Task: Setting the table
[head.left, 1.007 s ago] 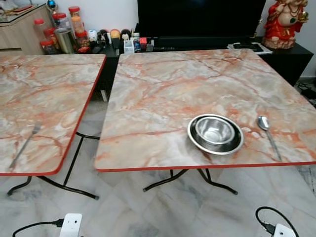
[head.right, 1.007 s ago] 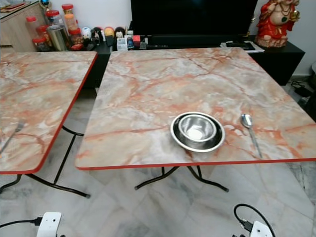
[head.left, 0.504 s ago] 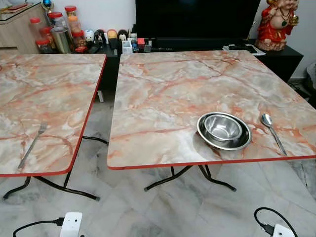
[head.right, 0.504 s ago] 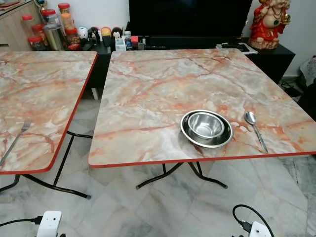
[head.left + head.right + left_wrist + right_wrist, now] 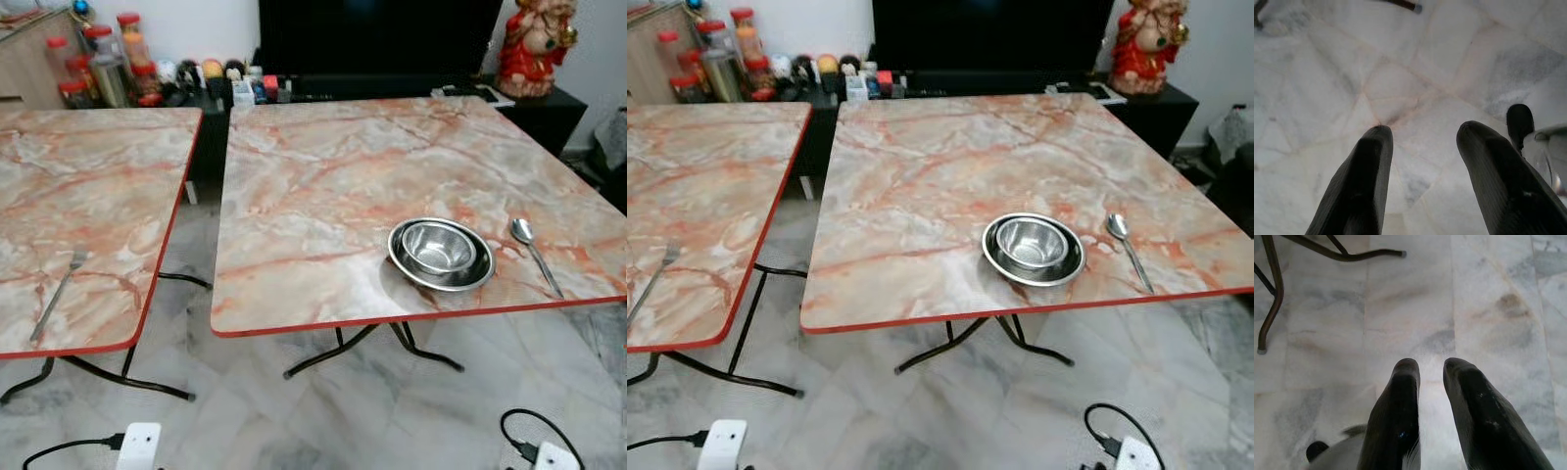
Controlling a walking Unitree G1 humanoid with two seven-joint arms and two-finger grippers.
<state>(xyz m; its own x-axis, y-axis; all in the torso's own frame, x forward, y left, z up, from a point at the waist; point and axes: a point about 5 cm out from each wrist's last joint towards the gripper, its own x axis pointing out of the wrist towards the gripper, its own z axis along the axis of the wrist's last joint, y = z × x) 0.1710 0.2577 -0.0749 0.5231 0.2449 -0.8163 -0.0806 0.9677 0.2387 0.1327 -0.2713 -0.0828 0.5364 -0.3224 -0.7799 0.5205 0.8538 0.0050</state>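
Two marble-pattern worktops with red edging stand side by side on a pale marble tile floor [image 5: 323,421], separated by a narrow gap. The right worktop [image 5: 333,196] carries a steel plate [image 5: 441,256] near its front edge, with a smaller steel bowl [image 5: 439,247] seated inside it. A spoon [image 5: 535,254] lies just beside the plate on the robot's right, apart from it, bowl end pointing away from the robot. The left worktop [image 5: 88,196] carries a fork [image 5: 58,295] near its front edge, tines pointing away from the robot. Behind the worktops, a dark television [image 5: 377,39] stands on a low black cabinet, with a red figurine [image 5: 532,49] at its right end and a group of red-lidded jars [image 5: 103,64] at the left. Both arms hang low over the floor: the left end effector [image 5: 1420,142] has its fingers spread wide with nothing between them; the right end effector [image 5: 1431,369] has its fingers parted by a narrow gap, also empty
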